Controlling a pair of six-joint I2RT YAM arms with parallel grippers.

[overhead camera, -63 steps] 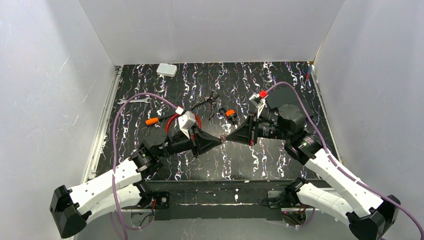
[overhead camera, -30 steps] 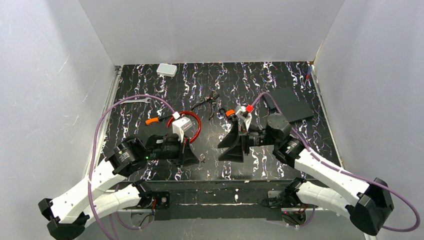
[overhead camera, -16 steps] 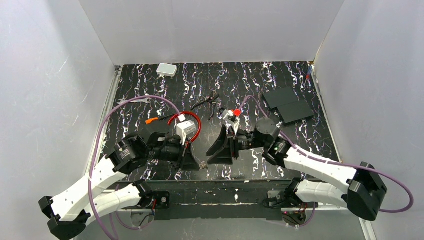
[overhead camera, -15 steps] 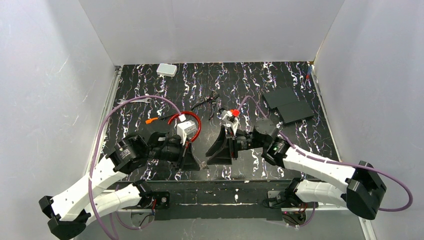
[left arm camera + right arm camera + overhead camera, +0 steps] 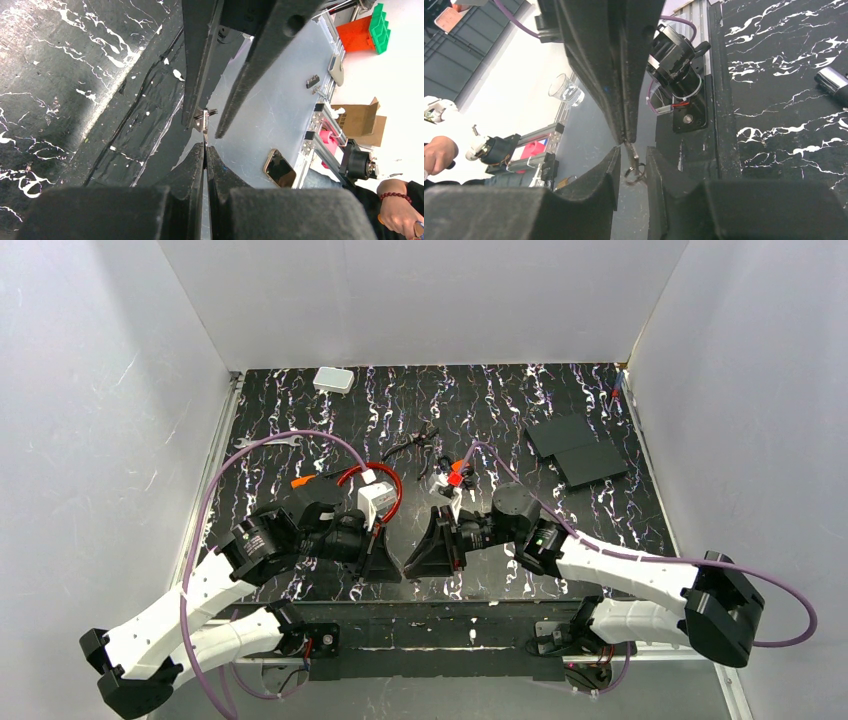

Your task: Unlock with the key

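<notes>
The tiny key (image 5: 202,120) is a thin metal piece with a small ring on its free end. My left gripper (image 5: 205,148) is shut on it, and it sticks out past the fingertips. My right gripper (image 5: 631,152) is open, with one finger on each side of the key (image 5: 633,161) and its ring; I cannot tell if they touch it. In the top view the left gripper (image 5: 393,568) and the right gripper (image 5: 408,566) meet tip to tip over the table's near edge. The red cable loop (image 5: 396,490) lies behind my left wrist.
Black-handled pliers (image 5: 420,445), an orange-handled tool (image 5: 305,481), a wrench (image 5: 268,441) and a white box (image 5: 333,379) lie farther back. Two black plates (image 5: 580,450) lie at the back right. White walls stand on three sides.
Both arms have drawn back toward the near edge. My right gripper has swung left until its open fingers straddle the key held in my left gripper.
</notes>
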